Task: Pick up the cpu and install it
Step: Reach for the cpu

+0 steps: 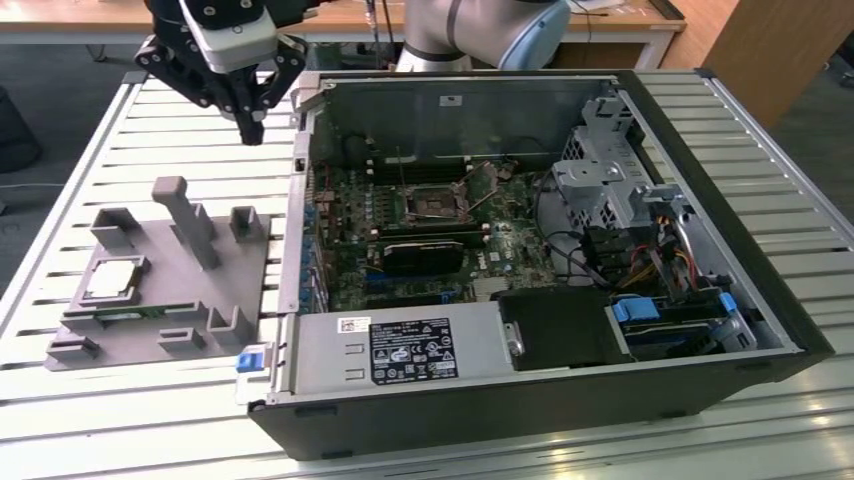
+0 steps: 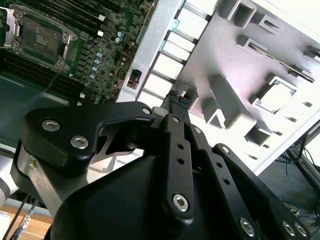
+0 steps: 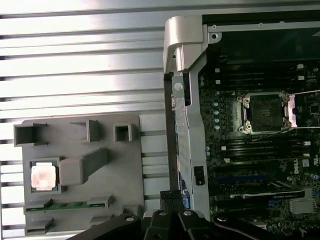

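The tool (image 1: 251,132) is hanging above the slatted tabletop (image 1: 134,150) toward its far edge, over the strip of bare slats between the grey holder block (image 1: 200,290) and the open computer case (image 1: 534,420). Its two dark fingers are pressing together into a single point, gripping nothing and touching nothing. In the second wrist view the textured fingertips (image 2: 179,99) are meeting with no gap between them, and in the first wrist view the tool (image 3: 172,196) is sitting over the slats just beside the case's silver side rail (image 3: 185,40). The cpu (image 1: 114,280) is lying flat in a square recess of the holder block, near the tabletop's edge on the exterior view's left and well apart from the tool; in the first wrist view its pale metal top (image 3: 43,176) is catching the light. Just beside it, a green memory stick (image 3: 65,205) is lying in a long slot of the same block. Inside the case, the motherboard's socket (image 1: 434,203) is standing open, with its metal frame showing around the dark square in the first wrist view (image 3: 264,112).
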{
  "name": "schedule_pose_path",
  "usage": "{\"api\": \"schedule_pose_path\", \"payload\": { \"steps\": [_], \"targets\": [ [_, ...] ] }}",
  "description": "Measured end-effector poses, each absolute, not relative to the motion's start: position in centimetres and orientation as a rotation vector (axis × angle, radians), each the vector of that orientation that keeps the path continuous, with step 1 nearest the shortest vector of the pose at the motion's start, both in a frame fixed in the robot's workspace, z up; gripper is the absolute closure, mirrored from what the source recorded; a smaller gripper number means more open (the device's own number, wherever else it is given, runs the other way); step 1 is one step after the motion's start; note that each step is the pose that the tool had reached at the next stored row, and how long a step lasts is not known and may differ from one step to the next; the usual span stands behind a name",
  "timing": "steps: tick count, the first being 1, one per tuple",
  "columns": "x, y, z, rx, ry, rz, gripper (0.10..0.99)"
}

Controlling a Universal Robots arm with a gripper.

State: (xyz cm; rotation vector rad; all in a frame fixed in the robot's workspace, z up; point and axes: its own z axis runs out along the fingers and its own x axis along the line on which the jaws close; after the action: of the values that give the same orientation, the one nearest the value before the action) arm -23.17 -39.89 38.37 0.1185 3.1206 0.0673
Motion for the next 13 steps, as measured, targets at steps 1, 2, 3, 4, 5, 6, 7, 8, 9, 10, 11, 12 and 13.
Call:
{"api": "schedule_pose_path", "payload": {
  "steps": [1,2,3,4,5,6,7,8,9,10,11,12,13],
  "targets": [
    [-23.3,-39.9,38.4,0.118,3.121,0.067,0.98],
    [-23.3,-39.9,38.4,0.119,3.121,0.067,0.98],
    [-23.4,-39.9,38.3,0.119,3.121,0.067,0.98],
    [-23.5,-39.9,38.3,0.119,3.121,0.067,0.98],
    [-23.6,-39.9,38.3,0.119,3.121,0.067,0.98],
    [-23.7,-39.9,38.3,0.119,3.121,0.067,0.98],
    [-23.8,-39.9,38.3,0.119,3.121,0.067,0.98],
    [-23.9,-39.9,38.3,0.119,3.121,0.067,0.98],
    [-24.0,-39.9,38.3,0.118,3.121,0.067,0.98],
    [-24.0,-39.9,38.3,0.119,3.121,0.067,0.98],
    [-24.1,-39.9,38.3,0.119,3.121,0.067,0.98],
    [-24.2,-39.9,38.3,0.119,3.121,0.067,0.98],
    [-24.3,-39.9,38.3,0.119,3.121,0.067,0.98]
  ]
}}
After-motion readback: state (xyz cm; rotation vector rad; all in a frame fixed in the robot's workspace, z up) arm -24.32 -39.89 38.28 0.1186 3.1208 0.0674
